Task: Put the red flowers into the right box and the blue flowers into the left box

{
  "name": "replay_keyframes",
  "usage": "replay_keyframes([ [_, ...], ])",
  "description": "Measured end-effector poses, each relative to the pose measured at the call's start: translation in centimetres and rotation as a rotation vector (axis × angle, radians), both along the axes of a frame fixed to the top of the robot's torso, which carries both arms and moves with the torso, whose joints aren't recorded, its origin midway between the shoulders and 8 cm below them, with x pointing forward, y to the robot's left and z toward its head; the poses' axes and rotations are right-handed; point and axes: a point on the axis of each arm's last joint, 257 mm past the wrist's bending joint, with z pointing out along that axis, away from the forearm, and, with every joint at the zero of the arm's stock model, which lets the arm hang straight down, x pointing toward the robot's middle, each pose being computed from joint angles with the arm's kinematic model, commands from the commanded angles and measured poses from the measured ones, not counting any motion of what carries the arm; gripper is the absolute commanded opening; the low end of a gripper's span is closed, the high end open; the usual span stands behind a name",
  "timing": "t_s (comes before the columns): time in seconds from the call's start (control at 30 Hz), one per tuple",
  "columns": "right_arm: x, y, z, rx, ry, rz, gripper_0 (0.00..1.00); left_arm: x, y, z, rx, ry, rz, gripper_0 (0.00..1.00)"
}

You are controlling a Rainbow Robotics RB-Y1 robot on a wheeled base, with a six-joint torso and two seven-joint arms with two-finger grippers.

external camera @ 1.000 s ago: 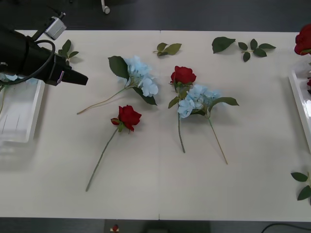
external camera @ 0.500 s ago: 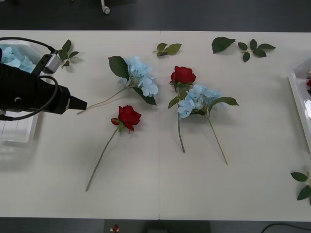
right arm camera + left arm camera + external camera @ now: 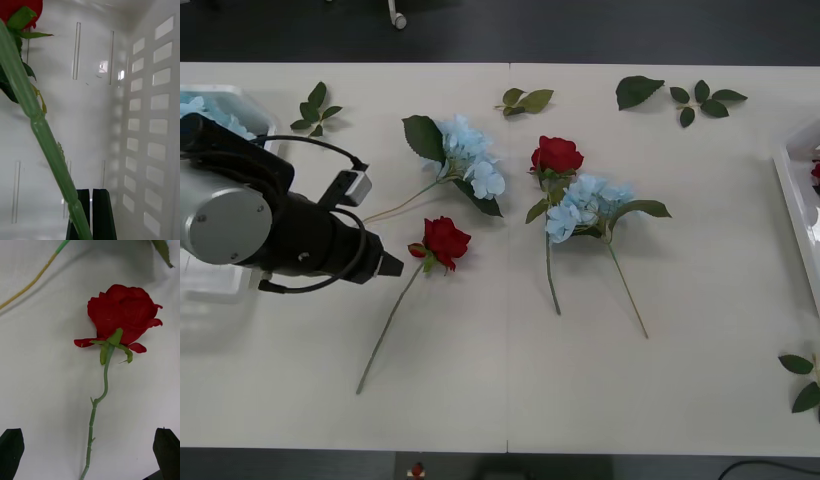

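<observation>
Left gripper wide open, black fingers spread at either side of a loose red rose lying flat on the surface, hovering just off its stem. Right gripper clamped shut on the green stem of another red rose, held inside the right box, slotted white wall close beside it.

No readable writing or labels anywhere.

Further out: second loose rose touching a blue flower; another blue flower near the far side. Left box mostly hidden behind the arm, blue petals peeking out. Right box edge cut off in front view. Plenty of bare surface near the front edge.
</observation>
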Motion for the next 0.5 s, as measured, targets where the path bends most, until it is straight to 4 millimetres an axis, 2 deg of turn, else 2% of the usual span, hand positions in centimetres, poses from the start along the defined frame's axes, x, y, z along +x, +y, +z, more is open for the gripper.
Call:
replay_keyframes([
  [0.07, -0.5, -0.6, -0.1, -0.018, 0.015, -0.004, 0.12, -0.3, -0.3, -0.8, 0.014, 0.013, 0.018, 1.00],
  [0.2, -1.1, -1.3, -0.2, -0.023, 0.021, -0.022, 0.51, -0.5, -0.7, -2.4, 0.035, 0.034, 0.087, 1.00],
  [0.23, -1.2, -1.5, -0.2, -0.023, 0.022, -0.026, 0.54, -0.5, -0.9, -2.6, 0.043, 0.028, 0.086, 1.00],
  [0.3, -1.4, -1.6, -0.3, -0.022, 0.025, -0.030, 0.69, -0.4, -1.2, -3.1, 0.061, 0.012, 0.076, 1.00],
  [0.5, -1.9, -1.0, -1.0, 0.004, 0.054, -0.018, 0.87, -0.5, -1.1, -5.0, 0.113, 0.021, 0.075, 1.00],
])
